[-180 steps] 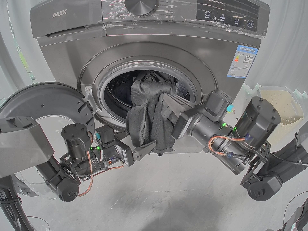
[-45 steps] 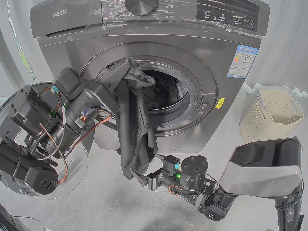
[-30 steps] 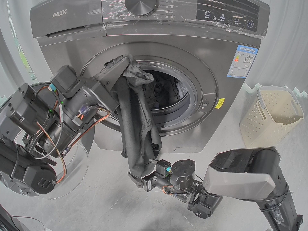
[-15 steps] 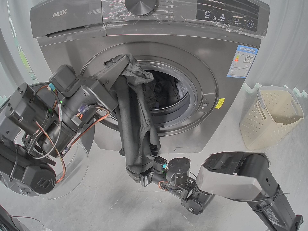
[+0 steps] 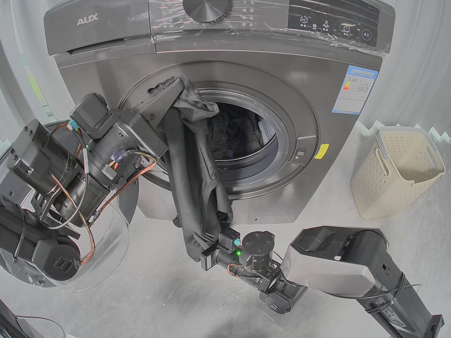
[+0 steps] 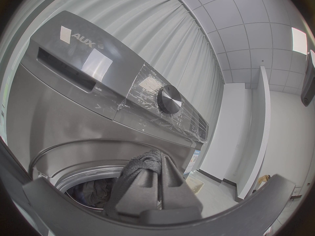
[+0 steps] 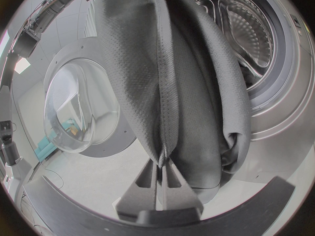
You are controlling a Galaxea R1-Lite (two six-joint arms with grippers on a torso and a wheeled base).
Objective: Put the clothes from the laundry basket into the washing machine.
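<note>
A dark grey garment (image 5: 195,174) hangs in front of the washing machine's (image 5: 282,71) open drum (image 5: 244,132), stretched between both grippers. My left gripper (image 5: 171,88) is shut on its top end at the upper left rim of the opening; the bunched cloth (image 6: 144,161) sits between its fingers. Low down near the floor, my right gripper (image 5: 199,242) is shut on the garment's lower hem (image 7: 162,154). More dark clothes (image 5: 230,134) lie inside the drum. The cream laundry basket (image 5: 404,165) stands to the right of the machine.
The machine's round door (image 7: 82,105) hangs open to the left, behind my left arm. Grey floor (image 5: 155,292) spreads in front of the machine. A curtain (image 6: 157,43) hangs behind it.
My right gripper has moved down to the garment's lower hem and closed on it. The left gripper, holding the top end, has moved up.
</note>
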